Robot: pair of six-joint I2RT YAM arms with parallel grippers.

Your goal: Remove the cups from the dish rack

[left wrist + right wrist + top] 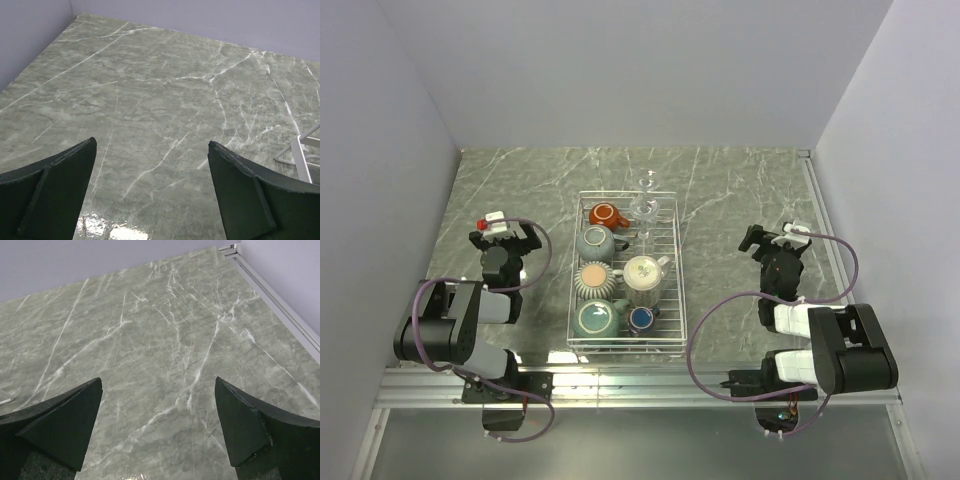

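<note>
— Two arms, one rack: where is everything?
— In the middle of the table [740,190], reaching toward its near edge, the dish rack [625,343] holds all the cups [593,278]. By the left edge waits the left gripper [151,143], by the right edge the right gripper [159,381]. Both have jaws spread wide, holding nothing.
— What might go wrong?
— Likely a knock. The cups sit packed close, so a finger pushed between them could shove a neighbour. The clear glasses [643,208] at the rack's far end look tippy.

Left pincer [151,142] spread, marble table [150,75], rack corner [302,161]
</note>
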